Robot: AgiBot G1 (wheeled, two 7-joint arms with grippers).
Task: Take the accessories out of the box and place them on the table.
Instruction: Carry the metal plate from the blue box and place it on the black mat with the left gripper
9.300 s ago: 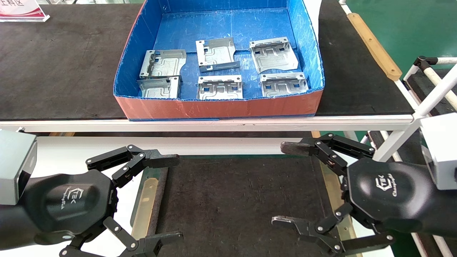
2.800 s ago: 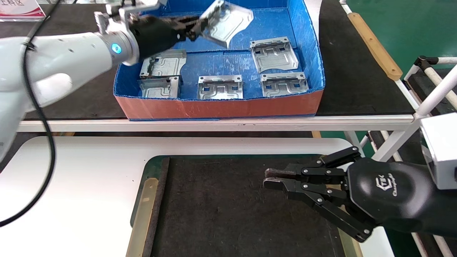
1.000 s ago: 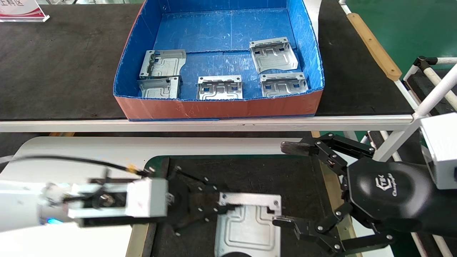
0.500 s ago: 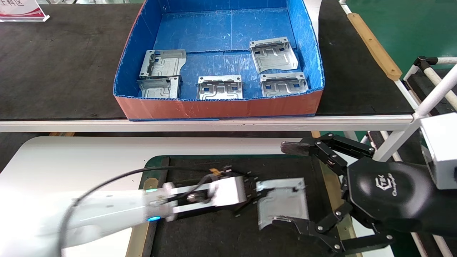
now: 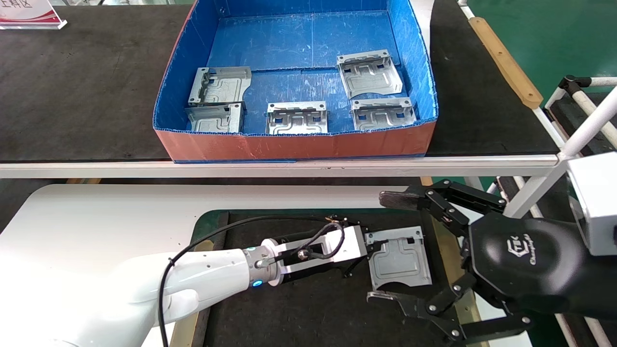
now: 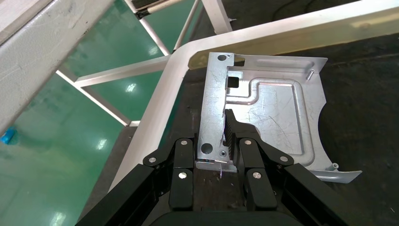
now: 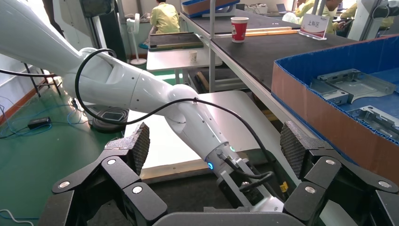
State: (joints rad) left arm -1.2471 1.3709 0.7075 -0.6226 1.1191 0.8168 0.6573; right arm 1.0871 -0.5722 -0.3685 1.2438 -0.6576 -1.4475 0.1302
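My left gripper [image 5: 368, 243] is shut on the near edge of one silver-grey accessory plate [image 5: 397, 258]. It holds the plate flat, at or just above the dark mat [image 5: 299, 308] of the white table [image 5: 96, 217]. In the left wrist view one finger [image 6: 229, 117] lies on the plate [image 6: 268, 117], and the gripper [image 6: 214, 136] pinches its edge. My right gripper [image 5: 385, 248] is open and empty, its fingers on either side of the plate. Several more plates [image 5: 296, 118] lie in the blue box [image 5: 299, 144] on the bench behind.
The black-matted bench has a white front rail [image 5: 289, 168]. A white tube frame [image 5: 588, 115] stands at the right. The right wrist view shows my open right gripper [image 7: 216, 146], the left arm [image 7: 188, 117], the box [image 7: 329, 108] and a red cup [image 7: 239, 28].
My left gripper took the back-middle plate out of the box and carried it down to the mat. In the last half second it moved right and levelled. The right gripper stayed open and still.
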